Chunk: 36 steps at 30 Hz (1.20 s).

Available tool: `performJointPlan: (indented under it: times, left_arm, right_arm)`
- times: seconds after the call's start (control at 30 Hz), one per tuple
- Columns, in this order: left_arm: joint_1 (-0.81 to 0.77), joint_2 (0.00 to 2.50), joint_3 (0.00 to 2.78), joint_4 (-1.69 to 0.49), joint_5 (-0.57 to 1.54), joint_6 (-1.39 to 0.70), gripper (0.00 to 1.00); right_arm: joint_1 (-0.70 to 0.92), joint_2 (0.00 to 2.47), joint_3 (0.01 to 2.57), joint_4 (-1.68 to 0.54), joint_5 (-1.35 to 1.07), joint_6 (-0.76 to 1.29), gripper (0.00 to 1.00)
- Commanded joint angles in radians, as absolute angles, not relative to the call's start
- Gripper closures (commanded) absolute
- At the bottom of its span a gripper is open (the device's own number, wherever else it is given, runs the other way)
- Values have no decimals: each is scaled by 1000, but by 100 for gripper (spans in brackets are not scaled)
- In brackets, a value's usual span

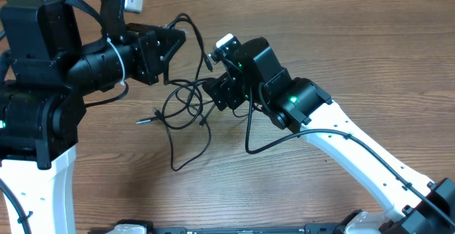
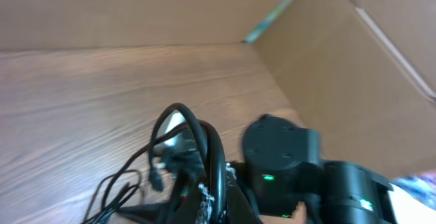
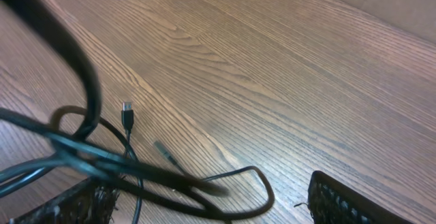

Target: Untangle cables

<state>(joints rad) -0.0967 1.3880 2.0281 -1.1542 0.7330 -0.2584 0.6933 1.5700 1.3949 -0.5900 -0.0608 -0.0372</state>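
Wood-grain table (image 1: 320, 35): left gripper (image 1: 175, 40) pinched closed on the thin black cables (image 1: 186, 107), right gripper (image 1: 219, 92) spread wide over them.

Cables (image 1: 182, 107) in the air, between the jaws

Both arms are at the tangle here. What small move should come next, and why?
Probably close the right gripper on the strand lying between its open fingers, then ease it away. The left gripper looks shut on a raised loop of the cables, and the knot hangs in the air between the arms.
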Motion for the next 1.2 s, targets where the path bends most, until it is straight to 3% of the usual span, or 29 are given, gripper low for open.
performJointPlan:
  times: [0.0, 0.13, 0.17, 0.2, 0.23, 0.33, 0.5, 0.6, 0.93, 1.17]
  left_arm:
    - [-99, 1381, 2053, -1121, 855, -240, 96]
    - [-99, 1378, 2059, -1093, 883, -262, 96]
    - [-99, 1378, 2062, -1087, 895, -263, 96]
    - [-99, 1378, 2065, -1082, 905, -263, 96]
    - [-99, 1378, 2069, -1080, 910, -263, 96]
    - [-99, 1378, 2080, -1079, 895, -263, 96]
    - [-87, 1376, 2080, -1081, 838, -263, 96]
    - [-66, 1376, 2080, -1081, 839, -262, 96]
    - [-10, 1376, 2080, -1089, 827, -262, 96]
    - [2, 1376, 2080, -1093, 747, -261, 96]
  right_arm:
    - [689, 1568, 1406, -577, -75, -35, 13]
    - [689, 1569, 1390, -547, -118, -34, 20]
    - [689, 1570, 1383, -535, -121, -34, 31]
    - [689, 1571, 1375, -521, -125, -34, 70]
    - [689, 1574, 1370, -511, -125, -27, 96]
    - [688, 1580, 1358, -497, -105, -14, 96]
    - [635, 1581, 1354, -556, 210, 154, 96]
    - [547, 1581, 1354, -610, 269, 195, 96]
    - [112, 1581, 1354, -723, 125, 284, 96]
    - [-106, 1581, 1354, -752, -84, 168, 96]
